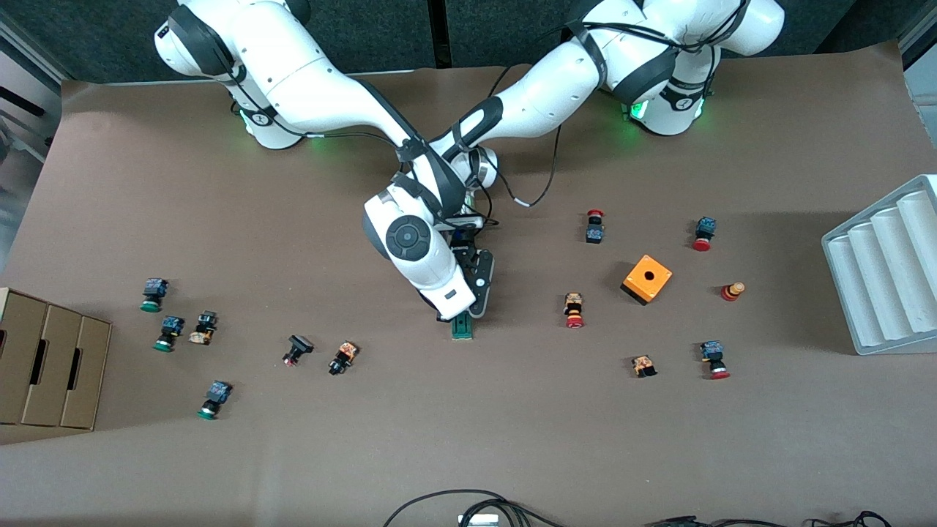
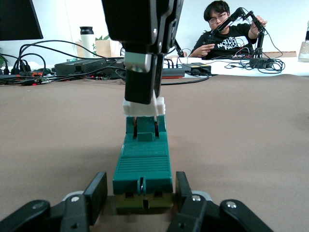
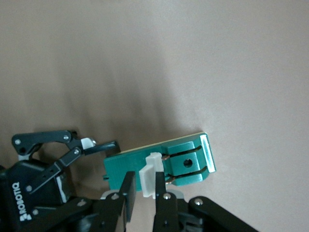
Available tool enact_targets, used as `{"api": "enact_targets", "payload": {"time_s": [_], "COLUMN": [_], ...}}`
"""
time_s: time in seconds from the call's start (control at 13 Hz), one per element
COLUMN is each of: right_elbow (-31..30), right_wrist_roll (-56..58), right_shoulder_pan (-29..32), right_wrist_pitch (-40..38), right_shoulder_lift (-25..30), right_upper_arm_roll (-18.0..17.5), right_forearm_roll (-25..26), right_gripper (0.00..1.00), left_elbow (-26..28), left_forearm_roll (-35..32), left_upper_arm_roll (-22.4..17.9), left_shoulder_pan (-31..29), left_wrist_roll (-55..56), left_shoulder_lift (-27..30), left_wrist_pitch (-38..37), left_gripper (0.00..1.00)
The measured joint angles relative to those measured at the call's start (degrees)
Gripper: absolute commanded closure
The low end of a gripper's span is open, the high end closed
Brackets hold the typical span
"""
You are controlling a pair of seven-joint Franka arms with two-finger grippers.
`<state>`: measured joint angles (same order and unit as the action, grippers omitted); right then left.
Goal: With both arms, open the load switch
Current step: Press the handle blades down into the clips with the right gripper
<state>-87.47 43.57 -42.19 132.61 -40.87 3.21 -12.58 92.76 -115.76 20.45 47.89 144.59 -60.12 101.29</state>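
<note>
Load switch [image 1: 462,327] at frame center, clamped at one end by left gripper [image 2: 141,203]; right gripper [image 3: 143,191] pinching its white slider [image 3: 148,172].

It was a robotics lab. Two white arms [image 1: 315,88] stood on a paper-covered table [image 1: 468,439], near which cables [image 2: 38,63] and a seated operator [image 2: 227,34] were visible.

White arms [image 1: 322,88]; black joint bands
</note>
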Motion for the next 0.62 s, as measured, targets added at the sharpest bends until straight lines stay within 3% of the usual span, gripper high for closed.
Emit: {"api": "enact_targets", "payload": {"time_s": [0.62], "right_elbow": [-0.83], "right_wrist_roll": [-1.89], "right_shoulder_pan": [-1.1], "right_wrist_pitch": [0.0], "right_shoulder_lift": [0.07], "right_upper_arm_roll": [0.01], "right_forearm_roll": [0.26], "right_gripper": [0.78], "left_elbow": [0.0], "left_forearm_roll": [-0.02], "left_upper_arm_roll": [-0.01], "left_shoulder_pan": [0.01], "left_wrist_roll": [-0.05], "left_shoulder_lift": [0.0], "left_wrist_pitch": [0.0], "left_gripper": [0.36]}}
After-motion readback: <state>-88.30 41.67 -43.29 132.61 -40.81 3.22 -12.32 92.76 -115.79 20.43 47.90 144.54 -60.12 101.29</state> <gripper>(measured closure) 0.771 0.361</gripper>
